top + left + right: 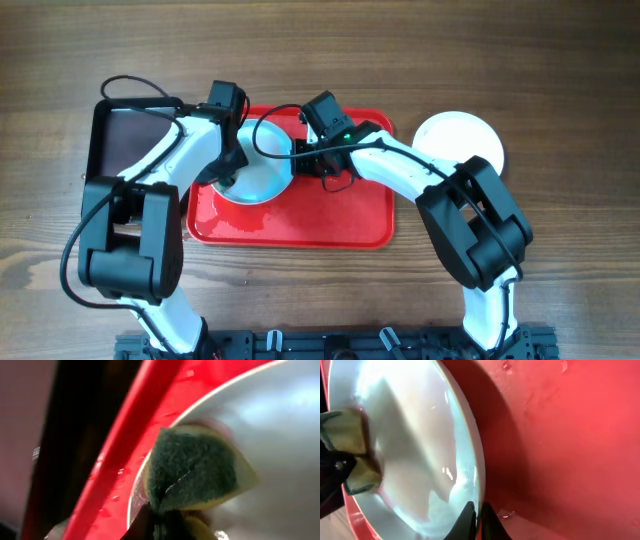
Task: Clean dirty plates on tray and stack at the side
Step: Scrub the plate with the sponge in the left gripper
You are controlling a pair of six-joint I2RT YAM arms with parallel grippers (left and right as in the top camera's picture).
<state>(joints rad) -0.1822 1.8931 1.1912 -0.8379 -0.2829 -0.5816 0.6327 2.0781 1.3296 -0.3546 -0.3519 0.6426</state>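
A pale mint-white plate [262, 176] lies on the left part of the red tray [330, 225]. My left gripper [228, 172] is shut on a green and yellow sponge [192, 471] and presses it on the plate [280, 435] near the tray rim [125, 445]. My right gripper [476, 519] is shut on the plate's rim [470, 455] at its right edge, over the tray [570, 450]. The sponge also shows in the right wrist view [350, 450]. One white plate [458, 140] lies on the table right of the tray.
A narrow black tray [125, 140] stands left of the red tray, under my left arm. Water drops lie on the red tray around the plate. The wooden table [560, 90] surrounds both trays.
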